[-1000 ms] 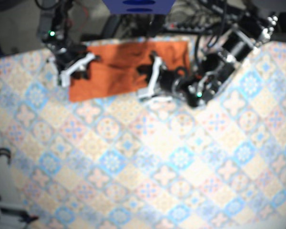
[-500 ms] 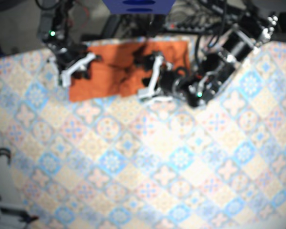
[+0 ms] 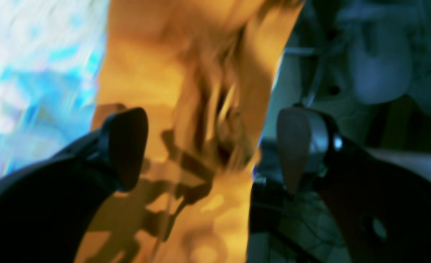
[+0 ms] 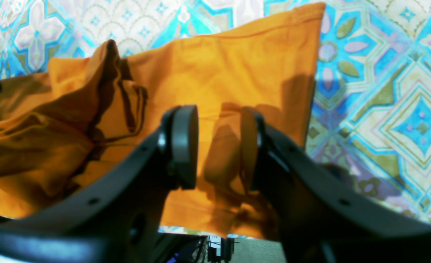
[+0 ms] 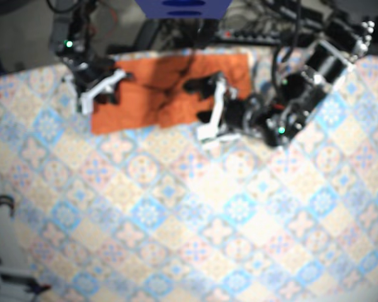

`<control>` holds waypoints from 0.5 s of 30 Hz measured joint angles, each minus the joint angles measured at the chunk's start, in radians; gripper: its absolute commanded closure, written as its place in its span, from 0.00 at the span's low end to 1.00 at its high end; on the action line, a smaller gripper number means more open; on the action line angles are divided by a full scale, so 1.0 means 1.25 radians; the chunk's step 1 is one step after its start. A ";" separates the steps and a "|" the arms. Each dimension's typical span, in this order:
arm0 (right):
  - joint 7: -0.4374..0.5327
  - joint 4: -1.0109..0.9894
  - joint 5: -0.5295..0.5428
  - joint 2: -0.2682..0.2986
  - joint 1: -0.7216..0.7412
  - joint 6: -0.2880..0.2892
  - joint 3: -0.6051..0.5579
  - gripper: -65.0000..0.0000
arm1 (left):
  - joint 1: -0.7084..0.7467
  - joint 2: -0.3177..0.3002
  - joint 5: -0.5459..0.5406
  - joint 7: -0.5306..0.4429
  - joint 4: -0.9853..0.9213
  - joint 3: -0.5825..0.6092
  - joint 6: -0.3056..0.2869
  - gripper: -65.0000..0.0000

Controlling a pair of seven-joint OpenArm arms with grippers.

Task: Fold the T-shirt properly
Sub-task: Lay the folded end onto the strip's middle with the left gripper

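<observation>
Orange cotton, a short-sleeved T-shirt, lies bunched along the far edge of the tile-patterned counter. Its middle is creased into dark folds rather than laid flat. At its left end the right arm's black end effector sits over the cloth near a hemmed corner. Its pads are a little apart, fabric shows through the gap, and nothing is pinched that I can make out. It has not shifted over the last second.

Further right, the left arm's end effector has its pads wide apart. The shirt lies blurred between and beyond them, not clamped. That arm is what changed: in the base view it has slid rightward and toward the near side, where a second ago it lay further over the shirt's lower right part. The ridge in the middle also looks deeper than before. I judge that a release has just been made and the fold is far from done; the cloth wants flattening first.
</observation>
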 measured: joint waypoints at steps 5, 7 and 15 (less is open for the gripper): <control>0.001 0.000 0.000 0.001 0.000 0.000 0.000 0.70 | 0.003 -0.077 0.001 0.000 0.007 -0.016 0.001 0.18; 0.000 0.000 0.000 0.000 0.000 0.000 0.000 0.70 | 0.002 -0.093 0.000 0.000 0.007 -0.017 0.000 0.28; 0.000 0.000 0.000 0.000 0.000 0.000 0.000 0.70 | 0.011 -0.092 0.004 -0.007 0.008 -0.017 0.003 1.00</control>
